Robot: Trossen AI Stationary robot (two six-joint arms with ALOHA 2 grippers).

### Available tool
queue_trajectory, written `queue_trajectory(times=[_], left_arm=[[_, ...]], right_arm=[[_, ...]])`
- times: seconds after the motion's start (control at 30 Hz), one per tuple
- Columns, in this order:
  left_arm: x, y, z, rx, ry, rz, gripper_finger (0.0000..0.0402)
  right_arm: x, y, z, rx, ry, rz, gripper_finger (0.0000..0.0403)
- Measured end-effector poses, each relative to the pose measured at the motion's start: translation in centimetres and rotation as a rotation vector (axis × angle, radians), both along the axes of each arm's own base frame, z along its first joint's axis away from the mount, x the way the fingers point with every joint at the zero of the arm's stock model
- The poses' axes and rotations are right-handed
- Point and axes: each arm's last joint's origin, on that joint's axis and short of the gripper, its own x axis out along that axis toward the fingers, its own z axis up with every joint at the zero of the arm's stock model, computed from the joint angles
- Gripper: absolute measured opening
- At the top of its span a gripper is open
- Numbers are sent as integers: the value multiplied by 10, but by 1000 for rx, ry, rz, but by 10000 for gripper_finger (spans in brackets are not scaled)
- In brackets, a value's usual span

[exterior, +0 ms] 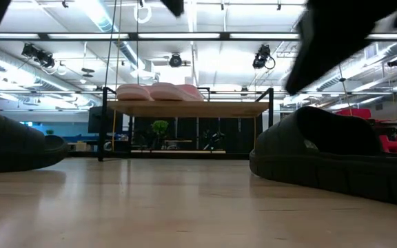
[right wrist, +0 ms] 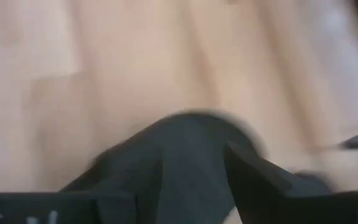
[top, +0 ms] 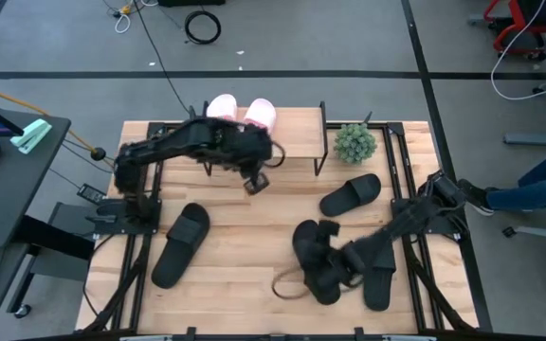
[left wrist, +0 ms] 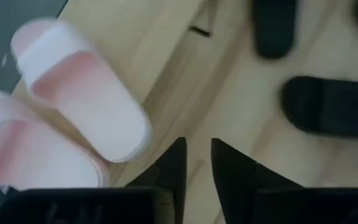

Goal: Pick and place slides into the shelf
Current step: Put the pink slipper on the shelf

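Observation:
Two pale pink slides (top: 240, 112) (left wrist: 79, 93) lie side by side on the shelf's top board (top: 292, 133) (exterior: 185, 108). My left gripper (top: 257, 180) (left wrist: 196, 162) hangs above the table just in front of the shelf. A narrow gap shows between its fingers, with nothing in it. Several black slides lie soles down on the table: one at the left (top: 180, 244), one near the plant (top: 351, 194), and two at the near right (top: 379, 275). My right gripper (top: 324, 248) (right wrist: 194, 180) stands about half open, slanting down over one of these (top: 313, 270) (right wrist: 188, 137). My right gripper has the rounded end of the black slide (right wrist: 191, 127) showing between its two fingers. The picture is blurred, and I cannot tell whether either finger touches the slide. The slide lies flat on the table.
A small green plant (top: 354, 142) stands at the shelf's right end. A brown loop of cable hangs from my right gripper. Bare wood lies at the table's middle (top: 245, 237). A person's leg (top: 538, 185) shows past the right edge.

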Motion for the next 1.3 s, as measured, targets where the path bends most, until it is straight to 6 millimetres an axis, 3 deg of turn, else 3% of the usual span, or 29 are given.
queue_trajectory(times=[0.17,0.37,0.43,0.57,0.7,0.83,1.1,1.3], left_arm=[[-21,-19,18,50,-18,-127,33],[-31,-35,26,70,-43,-178,7],[-31,-40,26,78,-39,-206,16],[-31,-47,26,75,-41,-223,31],[-32,-51,26,102,-35,-252,29],[-32,-50,26,149,-17,-263,13],[-32,-47,26,170,1,-291,12],[-32,-45,26,187,12,-306,30]], right_arm=[[18,-52,25,-69,-31,-56,127],[25,-133,77,-114,-154,-132,28],[23,-161,94,-76,-191,-102,9],[20,-221,113,142,-308,-29,12],[21,-271,101,291,-322,-53,5],[33,-304,74,355,-307,-70,4],[49,-354,51,268,-443,-93,2],[40,-386,49,231,-509,-182,2]])
